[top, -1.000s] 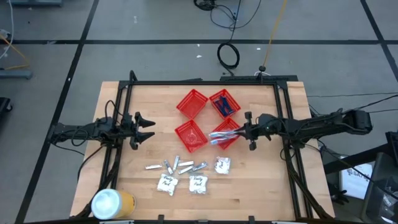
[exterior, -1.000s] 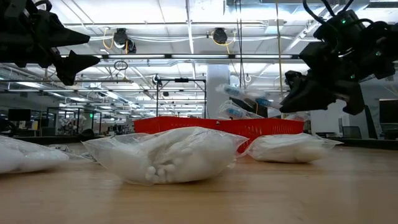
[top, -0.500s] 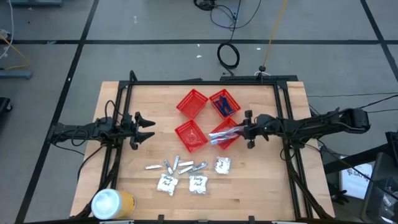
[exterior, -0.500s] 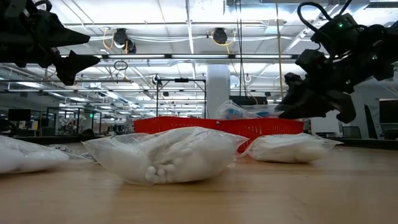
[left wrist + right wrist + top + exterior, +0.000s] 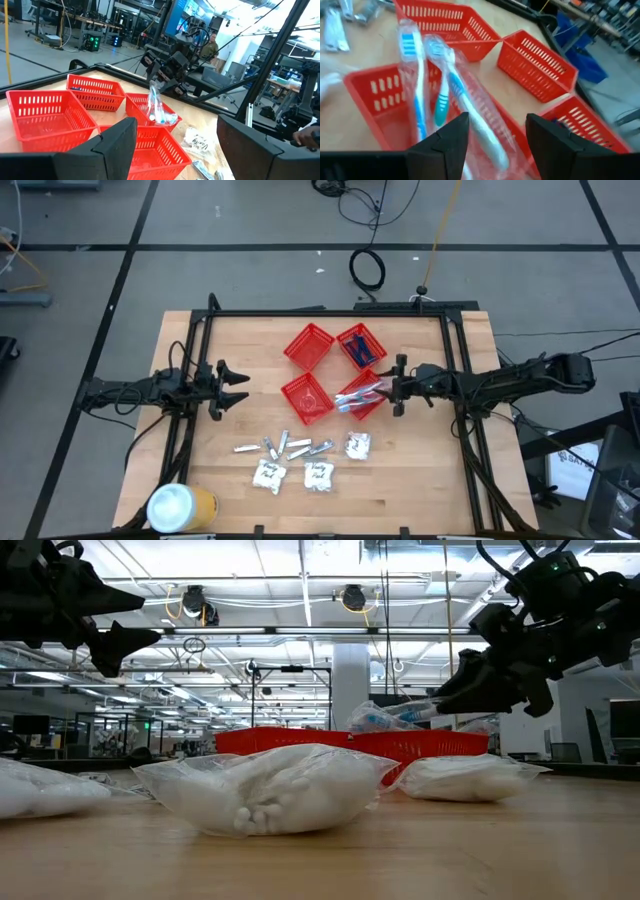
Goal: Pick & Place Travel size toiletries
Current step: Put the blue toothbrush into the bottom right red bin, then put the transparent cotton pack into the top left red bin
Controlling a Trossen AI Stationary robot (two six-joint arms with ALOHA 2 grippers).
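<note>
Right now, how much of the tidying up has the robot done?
Partway. Dark blue razors already lie in one red basket. The right hand is open just behind the bagged toothbrushes, which rest in another basket. Left to do: the white sachets and nail clippers on the table. The left hand waits open at the left side.

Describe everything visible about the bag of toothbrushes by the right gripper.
The toothbrush bag is a clear, crinkly plastic sleeve holding pastel blue and teal toothbrushes with white bristles. It lies tilted in a red basket on the right side of the table, one end poking above the rim. The right gripper is open just behind it, not clamping it.
</note>
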